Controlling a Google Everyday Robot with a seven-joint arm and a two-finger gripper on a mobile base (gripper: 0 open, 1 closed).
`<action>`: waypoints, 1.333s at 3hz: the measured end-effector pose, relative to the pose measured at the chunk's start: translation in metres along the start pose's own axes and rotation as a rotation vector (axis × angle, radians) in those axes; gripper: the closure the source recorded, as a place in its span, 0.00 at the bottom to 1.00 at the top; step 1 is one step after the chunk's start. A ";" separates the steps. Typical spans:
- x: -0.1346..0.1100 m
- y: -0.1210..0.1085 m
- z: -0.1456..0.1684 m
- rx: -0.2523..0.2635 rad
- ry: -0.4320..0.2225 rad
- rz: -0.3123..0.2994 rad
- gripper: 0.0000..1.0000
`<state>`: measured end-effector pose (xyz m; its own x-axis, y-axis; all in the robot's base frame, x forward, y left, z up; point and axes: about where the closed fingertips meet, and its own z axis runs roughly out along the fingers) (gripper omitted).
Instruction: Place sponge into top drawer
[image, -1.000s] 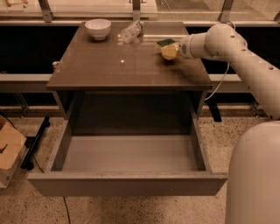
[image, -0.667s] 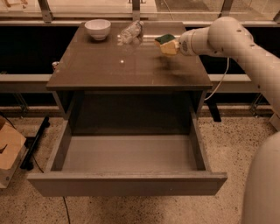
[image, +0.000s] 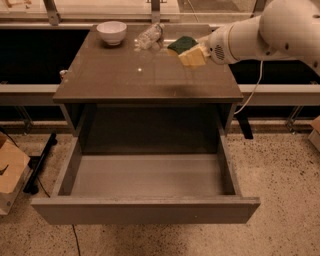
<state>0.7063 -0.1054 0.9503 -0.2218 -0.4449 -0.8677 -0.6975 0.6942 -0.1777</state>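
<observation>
The sponge (image: 188, 50), yellow with a dark green layer on top, is held in my gripper (image: 200, 51) above the right rear part of the cabinet table's top (image: 130, 75). The white arm reaches in from the right. The gripper is shut on the sponge, and its fingers are partly in view. The top drawer (image: 145, 210) stands pulled fully open below the table top, its smooth grey inside bare, its flat front toward the camera.
A white bowl (image: 111, 32) stands at the table's back left. A clear plastic bottle (image: 149, 36) lies at the back centre, just left of the sponge. A cardboard box (image: 10, 172) sits on the floor at left. A rail runs behind the table.
The arm has lifted the sponge off the table top and carries it slightly up and left; more arm shows at upper right.
</observation>
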 end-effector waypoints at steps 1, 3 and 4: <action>-0.006 0.038 -0.035 -0.035 0.020 -0.049 1.00; 0.003 0.078 -0.076 -0.019 0.051 -0.043 1.00; 0.008 0.090 -0.074 -0.093 0.064 -0.066 1.00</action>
<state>0.5918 -0.0883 0.9616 -0.2142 -0.5255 -0.8234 -0.7718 0.6078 -0.1871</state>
